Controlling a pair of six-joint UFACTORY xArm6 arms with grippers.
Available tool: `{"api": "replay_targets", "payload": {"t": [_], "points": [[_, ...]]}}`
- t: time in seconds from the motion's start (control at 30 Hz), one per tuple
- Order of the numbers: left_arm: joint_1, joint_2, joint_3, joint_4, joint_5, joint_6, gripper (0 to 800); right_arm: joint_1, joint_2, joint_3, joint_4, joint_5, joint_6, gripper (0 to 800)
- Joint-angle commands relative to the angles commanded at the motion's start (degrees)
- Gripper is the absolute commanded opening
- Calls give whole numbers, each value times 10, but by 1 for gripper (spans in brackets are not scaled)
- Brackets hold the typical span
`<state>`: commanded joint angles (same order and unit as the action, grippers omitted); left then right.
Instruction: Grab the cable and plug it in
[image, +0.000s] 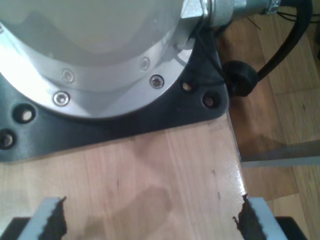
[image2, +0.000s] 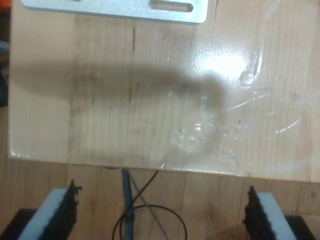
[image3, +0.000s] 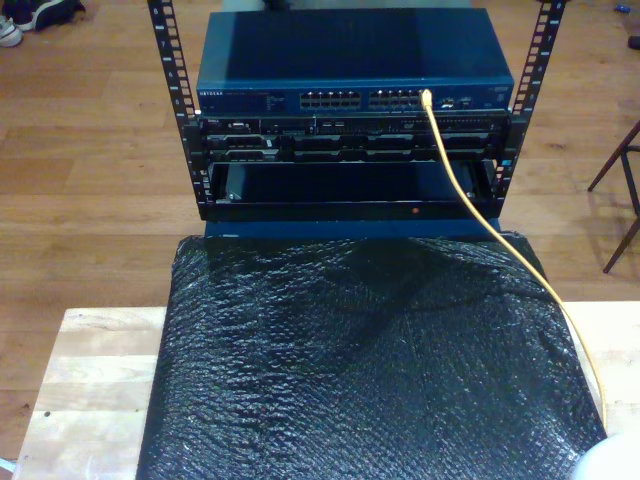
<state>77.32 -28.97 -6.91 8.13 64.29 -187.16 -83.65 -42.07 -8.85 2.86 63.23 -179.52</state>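
Note:
The yellow-orange cable (image3: 470, 200) runs from a port on the blue network switch (image3: 355, 70), down across the rack front and along the black mat toward the exterior view's lower right. Its upper end sits at the port; the plug is too small to make out. My first gripper (image: 152, 222) is open over bare wood, with nothing between its fingers (image: 50, 222). My second gripper (image2: 161, 217) is also open, hanging over a wooden table's edge and holding nothing.
A black bubble-textured mat (image3: 360, 360) covers the wooden table (image3: 90, 380) in front of the rack (image3: 350, 170). A silver arm base on a black plate (image: 150, 107) stands ahead of my first gripper. An aluminium bracket (image2: 120, 10) and thin dark wires (image2: 135, 210) lie near my second gripper.

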Motion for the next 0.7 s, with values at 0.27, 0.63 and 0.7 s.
{"api": "replay_targets", "payload": {"t": [0.27,0.63,0.7], "points": [[0,0,0,0,0,0,800,0,7,33,-1,-29,-3,798],[0,0,0,0,0,0,800,1,80,37,-2,-37,-4,798],[0,0,0,0,0,0,800,-1,88,37,-1,-37,-7,798]]}}
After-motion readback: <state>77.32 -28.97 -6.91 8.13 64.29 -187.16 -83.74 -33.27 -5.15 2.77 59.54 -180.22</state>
